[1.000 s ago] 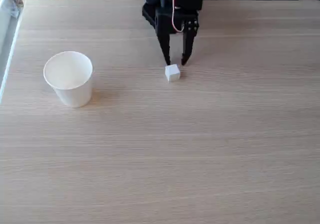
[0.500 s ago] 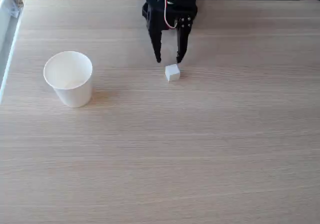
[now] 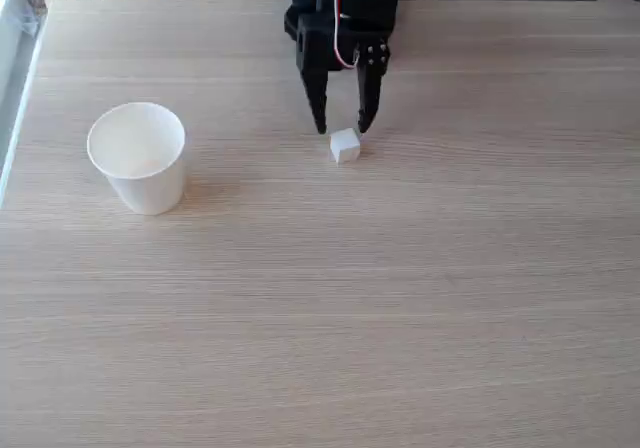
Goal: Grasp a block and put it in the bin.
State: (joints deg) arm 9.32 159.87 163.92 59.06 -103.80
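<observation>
While sitting on the wood surface (image 3: pixel 400 298), small white block (image 3: pixel 345 146) — right under black gripper (image 3: pixel 343 127), fingers spread apart, tips just behind it, gripping nothing. Off to the left in the fixed view — white cup bin (image 3: pixel 139 157), standing upright, well apart.

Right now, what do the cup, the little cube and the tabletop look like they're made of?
Cup: likely paper, matte white, thin rolled rim. Cube: matte white, perhaps plastic or foam; unclear. Tabletop: light wood or wood-look laminate, straight grain lines.
</observation>
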